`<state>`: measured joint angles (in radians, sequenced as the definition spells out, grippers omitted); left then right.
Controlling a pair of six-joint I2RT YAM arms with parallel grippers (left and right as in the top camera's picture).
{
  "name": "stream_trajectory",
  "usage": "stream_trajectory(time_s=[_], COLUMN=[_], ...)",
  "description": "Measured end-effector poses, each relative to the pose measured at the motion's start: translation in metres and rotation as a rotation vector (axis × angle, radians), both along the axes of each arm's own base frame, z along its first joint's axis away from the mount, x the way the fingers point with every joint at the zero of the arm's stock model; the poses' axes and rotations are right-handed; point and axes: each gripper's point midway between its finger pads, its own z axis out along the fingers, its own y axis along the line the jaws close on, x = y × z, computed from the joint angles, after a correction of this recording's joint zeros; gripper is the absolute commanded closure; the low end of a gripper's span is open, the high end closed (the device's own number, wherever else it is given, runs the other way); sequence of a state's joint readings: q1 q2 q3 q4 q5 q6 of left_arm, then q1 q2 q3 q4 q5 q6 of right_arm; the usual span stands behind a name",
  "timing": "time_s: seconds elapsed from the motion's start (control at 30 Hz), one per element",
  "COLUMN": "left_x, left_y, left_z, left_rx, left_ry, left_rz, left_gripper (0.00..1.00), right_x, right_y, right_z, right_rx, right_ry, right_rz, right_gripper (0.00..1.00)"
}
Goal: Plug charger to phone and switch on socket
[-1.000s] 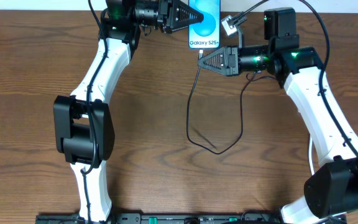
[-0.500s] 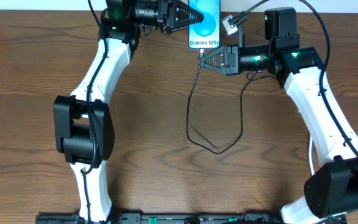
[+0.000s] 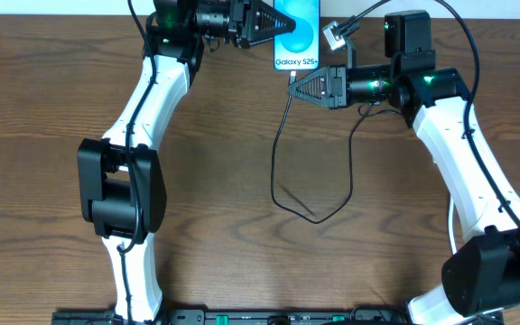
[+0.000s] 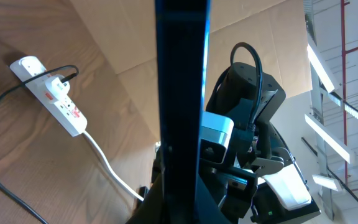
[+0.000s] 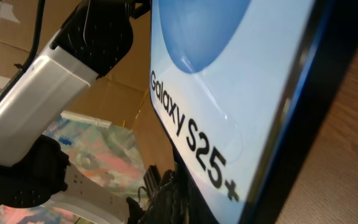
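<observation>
The phone, teal-blue screen up with "Galaxy S25+" on it, is at the table's far edge with my left gripper shut on its left side. In the left wrist view the phone is an edge-on dark bar rising from the fingers. My right gripper sits just below the phone's bottom edge, shut on the end of the charger, whose black cable loops down over the table. The right wrist view is about half filled by the phone; the connector tip is hidden there. The socket, white with red marks, lies right of the phone.
The socket's white lead runs toward the right arm. The charger's loop reaches mid-table. Both arm bases stand at the near edge. A cardboard wall rises behind the table.
</observation>
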<state>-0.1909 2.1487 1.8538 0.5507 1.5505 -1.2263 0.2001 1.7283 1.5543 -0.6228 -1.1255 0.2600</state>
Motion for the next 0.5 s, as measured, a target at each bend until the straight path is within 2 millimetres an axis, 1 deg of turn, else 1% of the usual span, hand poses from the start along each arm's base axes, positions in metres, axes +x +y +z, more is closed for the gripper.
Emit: stream_trajectory(time_s=[0.3,0.5], left_x=[0.0,0.0007], left_y=[0.0,-0.0001], left_z=[0.0,0.0001], left_rx=[-0.001,-0.003], left_ry=[-0.011,-0.021], left_rz=[0.0,0.004], left_gripper=[0.93,0.93], right_x=[0.0001,0.0027], right_y=[-0.0006,-0.0062], right_z=[0.0002,0.0011], right_rx=[0.002,0.008], right_ry=[0.001,0.003], right_rz=[0.0,-0.01], right_gripper=[0.99,0.99])
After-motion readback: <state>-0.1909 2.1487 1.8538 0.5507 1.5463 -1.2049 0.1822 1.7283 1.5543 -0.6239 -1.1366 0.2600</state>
